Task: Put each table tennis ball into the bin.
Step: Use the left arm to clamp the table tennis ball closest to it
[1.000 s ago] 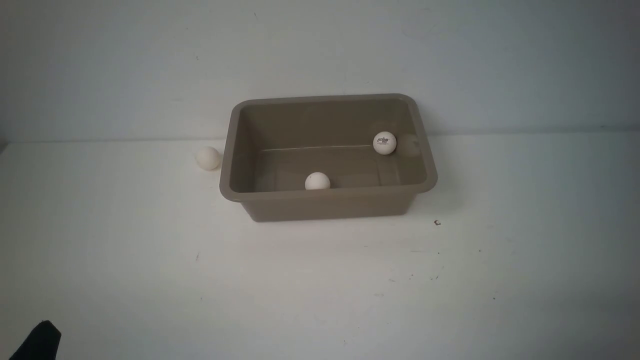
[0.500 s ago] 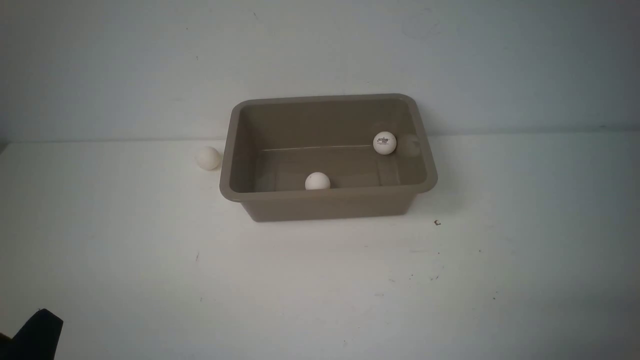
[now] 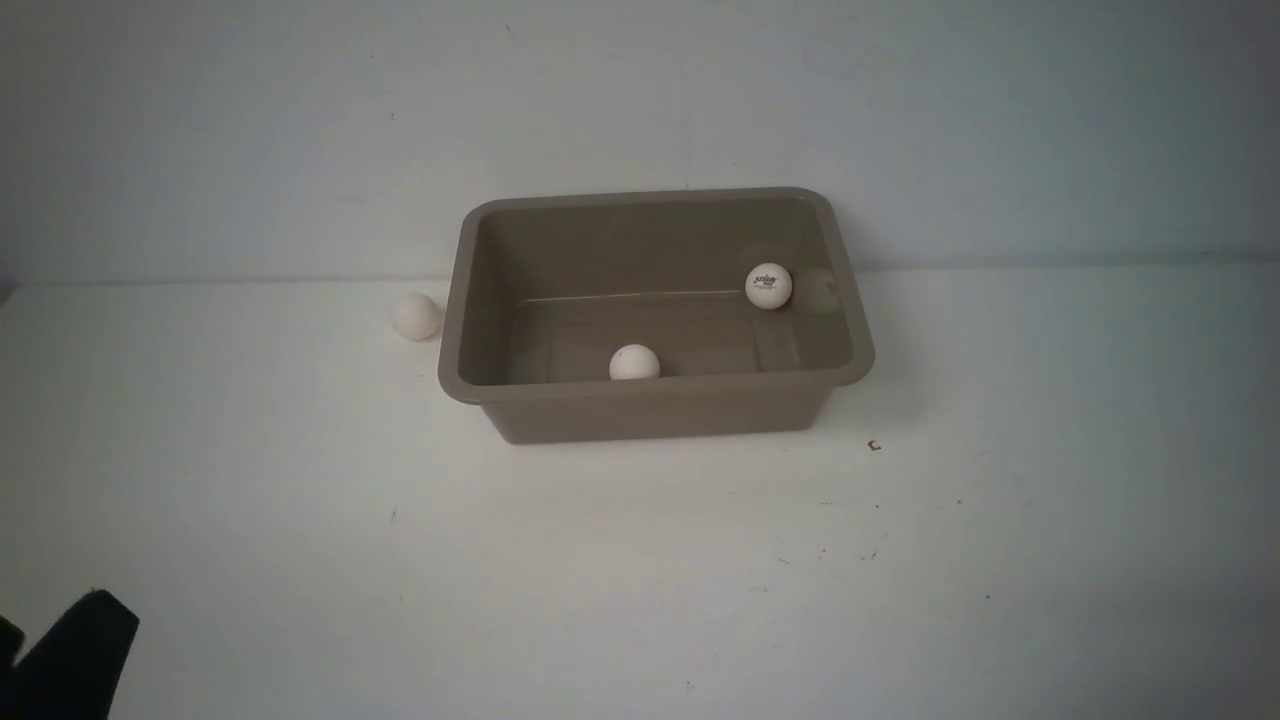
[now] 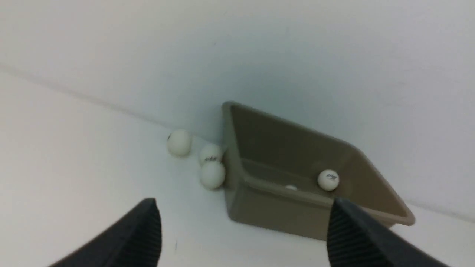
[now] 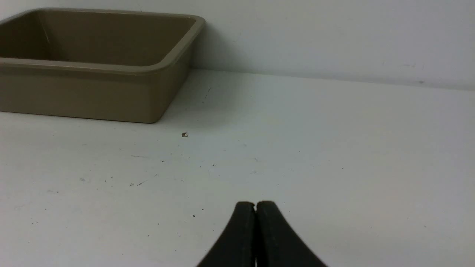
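Observation:
The taupe bin stands against the back wall. Inside it lie a white table tennis ball with a logo and a plain one. Another ball rests on the table left of the bin. The left wrist view shows three balls outside the bin's left wall: one apart, one with a logo, one against the wall. My left gripper is open and empty, well short of them; a black part of it shows at the bottom left. My right gripper is shut and empty, well above the table right of the bin.
The white wall runs right behind the bin. A small dark speck lies on the white table near the bin's front right corner. The table's left edge shows at the far left.
The black part of my left gripper has come a little further up into the front view's bottom left corner. Balls and bin have not moved.

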`<state>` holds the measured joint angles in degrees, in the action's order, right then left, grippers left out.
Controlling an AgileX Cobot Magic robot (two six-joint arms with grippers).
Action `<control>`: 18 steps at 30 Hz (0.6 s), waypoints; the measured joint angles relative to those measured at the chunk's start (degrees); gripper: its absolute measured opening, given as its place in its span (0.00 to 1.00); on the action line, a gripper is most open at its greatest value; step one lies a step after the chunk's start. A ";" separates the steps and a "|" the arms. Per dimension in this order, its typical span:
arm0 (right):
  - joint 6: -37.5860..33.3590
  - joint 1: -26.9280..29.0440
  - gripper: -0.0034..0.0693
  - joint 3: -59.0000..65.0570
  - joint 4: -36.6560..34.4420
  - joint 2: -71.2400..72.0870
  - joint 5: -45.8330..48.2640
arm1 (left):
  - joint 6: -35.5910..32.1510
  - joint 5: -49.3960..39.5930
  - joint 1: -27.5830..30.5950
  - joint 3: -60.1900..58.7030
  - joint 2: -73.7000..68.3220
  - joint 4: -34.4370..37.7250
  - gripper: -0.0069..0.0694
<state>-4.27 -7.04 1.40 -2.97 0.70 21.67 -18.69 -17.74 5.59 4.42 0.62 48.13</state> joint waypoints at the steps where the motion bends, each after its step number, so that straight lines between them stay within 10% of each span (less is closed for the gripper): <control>1: 0.00 0.00 0.02 0.00 0.00 0.00 0.00 | -2.91 -1.63 0.00 2.77 -0.38 0.17 0.80; 18: 0.00 0.00 0.02 0.00 0.00 0.00 0.00 | -16.19 -26.18 0.00 33.25 -32.46 -18.41 0.80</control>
<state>-4.27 -7.04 1.40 -2.97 0.70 21.67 -34.89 -43.91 5.59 37.67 -31.83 29.72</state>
